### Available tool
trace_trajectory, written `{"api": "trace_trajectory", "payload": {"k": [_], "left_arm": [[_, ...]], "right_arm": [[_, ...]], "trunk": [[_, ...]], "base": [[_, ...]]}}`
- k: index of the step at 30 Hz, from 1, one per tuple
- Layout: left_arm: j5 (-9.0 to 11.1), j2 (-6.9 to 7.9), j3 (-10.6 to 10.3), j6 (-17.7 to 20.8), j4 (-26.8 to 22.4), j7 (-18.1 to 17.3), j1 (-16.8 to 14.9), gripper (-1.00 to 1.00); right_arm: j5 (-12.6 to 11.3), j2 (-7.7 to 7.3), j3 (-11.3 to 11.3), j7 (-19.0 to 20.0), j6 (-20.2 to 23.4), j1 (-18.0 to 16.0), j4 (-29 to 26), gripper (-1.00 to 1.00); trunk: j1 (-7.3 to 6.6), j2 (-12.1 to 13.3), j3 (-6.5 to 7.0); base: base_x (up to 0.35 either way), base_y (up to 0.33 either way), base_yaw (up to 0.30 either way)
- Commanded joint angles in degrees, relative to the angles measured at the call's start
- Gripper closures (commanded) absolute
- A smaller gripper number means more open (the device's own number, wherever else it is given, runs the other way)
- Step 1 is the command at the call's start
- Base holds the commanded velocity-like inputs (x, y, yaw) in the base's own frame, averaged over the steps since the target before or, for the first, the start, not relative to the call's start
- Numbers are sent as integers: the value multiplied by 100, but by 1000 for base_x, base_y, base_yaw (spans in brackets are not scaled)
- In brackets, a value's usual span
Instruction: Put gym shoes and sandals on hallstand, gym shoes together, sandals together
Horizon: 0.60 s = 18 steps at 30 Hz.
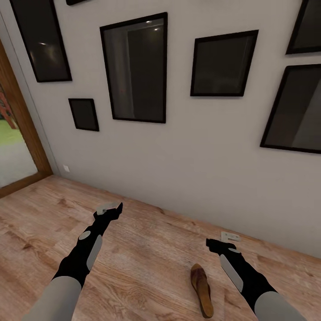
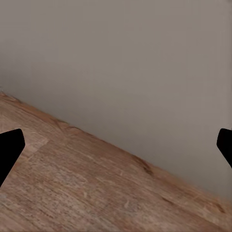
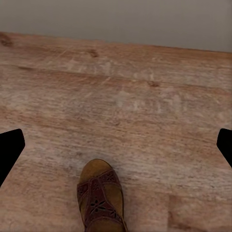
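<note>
One sandal | lower centre-right of head view, flat on corridor floor | likely light, flexible; grasp across cut-out strap | left gripper, right gripper both parted, empty.

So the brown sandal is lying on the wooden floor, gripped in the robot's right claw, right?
Not quite. The sandal does lie on the wooden floor, but the right gripper is open and apart from it, as the head view shows; nothing holds the sandal.
</note>
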Motion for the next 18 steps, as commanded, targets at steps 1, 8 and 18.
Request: {"api": "trace_trajectory", "payload": {"k": [1,8,18], "left_arm": [[60,-6,26,1,4,-54,-3,-100],[59,-6,23,-1,4,-59,-4,-100],[61,-6,20,3,3,-62,-5,-100]], "right_arm": [[-46,-10,41,-52,19,-4,-11,-100],[-47,-9,35,-51,19,-4,-11,-100],[-46,-6,34,-51,19,-4,-11,-100]], "trunk": [[-1,-2,-8],[-1,-2,-43],[19,-13,-291]], "base": [[0,4,36],[0,1,124],[0,0,177]]}}
